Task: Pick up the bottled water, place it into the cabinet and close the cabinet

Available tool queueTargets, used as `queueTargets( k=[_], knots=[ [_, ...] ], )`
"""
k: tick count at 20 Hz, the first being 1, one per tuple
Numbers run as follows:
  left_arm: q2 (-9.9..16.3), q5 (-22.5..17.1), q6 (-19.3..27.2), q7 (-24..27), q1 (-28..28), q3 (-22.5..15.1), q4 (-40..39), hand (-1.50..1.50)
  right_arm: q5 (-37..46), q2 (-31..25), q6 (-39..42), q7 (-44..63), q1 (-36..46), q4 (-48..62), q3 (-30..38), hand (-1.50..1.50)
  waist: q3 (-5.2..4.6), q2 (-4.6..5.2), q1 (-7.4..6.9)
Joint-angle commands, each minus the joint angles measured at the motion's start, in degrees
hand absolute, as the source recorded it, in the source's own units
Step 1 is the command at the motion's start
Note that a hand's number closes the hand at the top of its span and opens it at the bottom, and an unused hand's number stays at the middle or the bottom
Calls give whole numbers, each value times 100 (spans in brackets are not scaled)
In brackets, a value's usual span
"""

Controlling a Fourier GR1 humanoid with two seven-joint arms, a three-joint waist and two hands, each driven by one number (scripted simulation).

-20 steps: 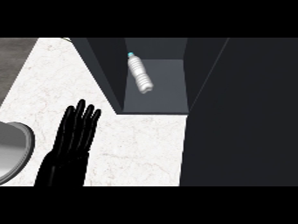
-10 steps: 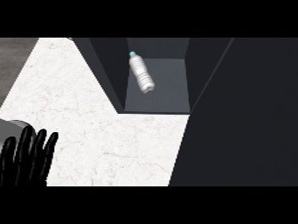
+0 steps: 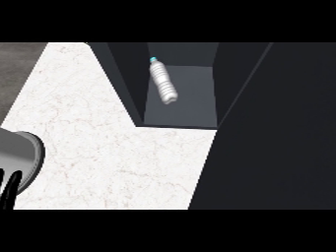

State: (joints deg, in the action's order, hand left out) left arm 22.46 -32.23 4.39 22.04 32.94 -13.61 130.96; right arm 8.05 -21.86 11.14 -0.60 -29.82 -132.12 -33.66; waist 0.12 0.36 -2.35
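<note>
The counter (image 3: 90, 142) is white marble. At its far edge stands the dark cabinet (image 3: 286, 123), open, and the bottled water (image 3: 163, 82) lies on its side on the cabinet floor, near the left wall, cap to the back. The bottle looks light, smooth and a bit slippery; I would take it round the middle. The left hand (image 3: 2, 189) shows only straight, relaxed fingers at the counter's near left corner, holding nothing. The right hand does not show.

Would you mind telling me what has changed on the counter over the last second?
The left hand has drawn back toward the lower left corner; only its fingertips show now. It took hold of nothing. The bottled water lies inside the cabinet as before, and the cabinet stays open. The right hand is out of view.
</note>
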Motion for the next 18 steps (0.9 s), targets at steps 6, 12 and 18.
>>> queueTargets(
  k=[6,12,18],
  knots=[
    [319,-723,-633,126,458,796,107,-150,-324,1250,-92,956,642,-92,-1188,150,-35,-22,-76],
    [439,-1158,-1111,289,697,1267,0,-150,-625,2033,-178,1534,1758,644,-743,150,-31,-10,-131],
    [568,-1679,-2079,542,1578,1987,-60,-150,-1278,2169,-1448,2445,3521,1261,-568,150,-25,-29,-103]
  ],
)
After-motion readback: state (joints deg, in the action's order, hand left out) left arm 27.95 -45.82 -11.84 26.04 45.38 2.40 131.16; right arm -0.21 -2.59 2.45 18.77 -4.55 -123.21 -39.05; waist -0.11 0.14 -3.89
